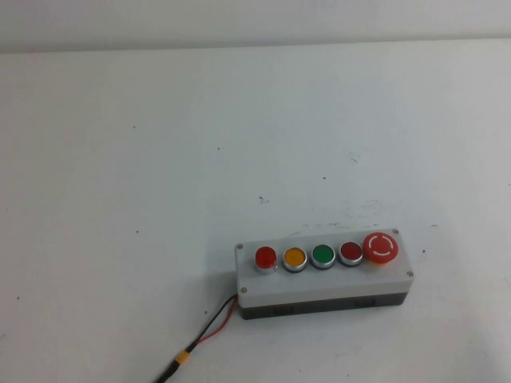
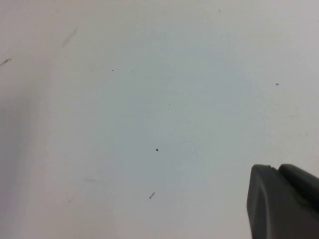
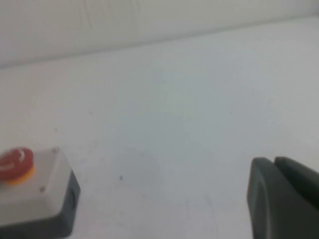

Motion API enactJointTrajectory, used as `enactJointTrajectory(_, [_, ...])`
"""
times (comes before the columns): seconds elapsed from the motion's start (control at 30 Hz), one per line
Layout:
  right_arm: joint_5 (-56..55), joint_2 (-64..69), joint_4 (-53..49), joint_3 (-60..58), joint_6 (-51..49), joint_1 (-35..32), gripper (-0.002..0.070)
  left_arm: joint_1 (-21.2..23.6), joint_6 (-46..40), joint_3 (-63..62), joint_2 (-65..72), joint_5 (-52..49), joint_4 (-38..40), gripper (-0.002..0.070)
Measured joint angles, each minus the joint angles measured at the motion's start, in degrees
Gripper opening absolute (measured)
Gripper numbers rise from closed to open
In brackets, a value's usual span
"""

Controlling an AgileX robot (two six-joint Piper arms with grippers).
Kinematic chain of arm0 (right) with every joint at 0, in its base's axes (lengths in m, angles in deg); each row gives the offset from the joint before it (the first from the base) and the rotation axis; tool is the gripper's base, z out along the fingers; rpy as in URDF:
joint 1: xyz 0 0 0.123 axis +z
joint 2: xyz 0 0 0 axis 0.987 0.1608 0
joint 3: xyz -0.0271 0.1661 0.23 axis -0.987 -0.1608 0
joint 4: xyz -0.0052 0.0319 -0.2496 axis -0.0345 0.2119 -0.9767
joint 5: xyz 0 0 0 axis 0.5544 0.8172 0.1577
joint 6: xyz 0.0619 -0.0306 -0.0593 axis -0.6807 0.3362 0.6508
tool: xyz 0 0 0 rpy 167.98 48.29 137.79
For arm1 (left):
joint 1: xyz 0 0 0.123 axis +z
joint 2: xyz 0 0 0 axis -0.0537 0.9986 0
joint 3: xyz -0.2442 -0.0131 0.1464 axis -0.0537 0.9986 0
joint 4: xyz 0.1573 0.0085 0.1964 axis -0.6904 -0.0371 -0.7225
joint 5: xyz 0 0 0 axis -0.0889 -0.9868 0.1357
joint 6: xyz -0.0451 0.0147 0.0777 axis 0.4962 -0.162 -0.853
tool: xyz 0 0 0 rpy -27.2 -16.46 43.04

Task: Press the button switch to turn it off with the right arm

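Note:
The button switch (image 1: 265, 258) is the small bright-red round button with a silver ring at the left end of the white five-button box (image 1: 319, 286), which lies on the table at the front right. Neither arm shows in the high view. My right gripper (image 3: 273, 160) shows only in the right wrist view, its dark fingers pressed together and holding nothing, above bare table and well apart from the box's end (image 3: 47, 191); the button switch is out of that view. My left gripper (image 2: 276, 168) is shut and empty above bare table.
On the box, after the button switch, come a yellow (image 1: 295, 258), a green (image 1: 322, 255) and a darker red button (image 1: 350, 253), then a large red mushroom button (image 1: 380, 247) that also shows in the right wrist view (image 3: 16, 163). Red and black wires (image 1: 209, 331) leave the box's left end toward the front edge.

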Motion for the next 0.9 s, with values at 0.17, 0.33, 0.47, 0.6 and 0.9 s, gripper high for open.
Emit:
enactJointTrajectory(0.17, [6.4,0.0,-1.6,0.0,2.1,0.0,-0.0016,0.0,0.0,0.0,0.0,0.0,0.0,-0.0002])
enactJointTrajectory(0.33, [7.1,0.0,-1.7,0.0,3.6,-0.4,-0.0016,0.0,0.0,0.0,0.0,0.0,0.0,-0.0002])
enactJointTrajectory(0.47, [7.1,0.0,-1.7,0.0,3.6,-0.4,-0.0016,0.0,0.0,0.0,0.0,0.0,0.0,-0.0002])
enactJointTrajectory(0.6, [7.1,0.0,-1.7,0.0,3.6,-0.4,-0.0016,0.0,0.0,0.0,0.0,0.0,0.0,-0.0002])
enactJointTrajectory(0.9, [7.1,0.0,-1.6,0.0,3.8,-0.4,-0.0016,0.0,0.0,0.0,0.0,0.0,0.0,-0.0002])
